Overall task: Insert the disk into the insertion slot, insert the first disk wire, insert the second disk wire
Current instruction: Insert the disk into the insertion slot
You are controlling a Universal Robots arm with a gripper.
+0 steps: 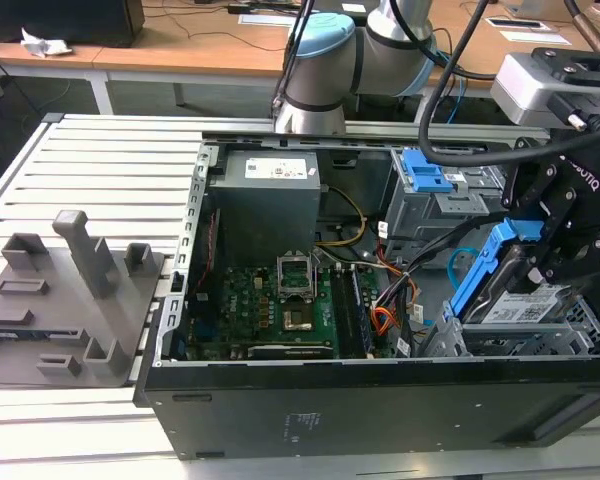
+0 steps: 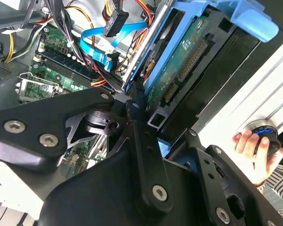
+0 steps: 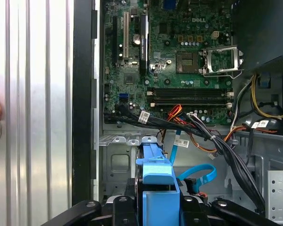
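Silver disk [image 1: 525, 308] in a bright blue carrier [image 1: 477, 275], light-blue second disk wire [image 3: 198, 168], green motherboard [image 3: 179, 70].

One open computer case [image 1: 380, 400], one green circuit board [image 1: 260, 310], one grey power supply box [image 1: 270, 205], one disk [image 1: 525, 305] in a blue frame [image 1: 480, 270], one light-blue cable [image 2: 90, 35], one robot arm [image 1: 325, 60], one person's hand [image 2: 254, 150].

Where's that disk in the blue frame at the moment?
At the exterior view's right, the disk hangs tilted in the gripper, over the insertion slot of the grey cage, near the taller grey bay with the blue latch.
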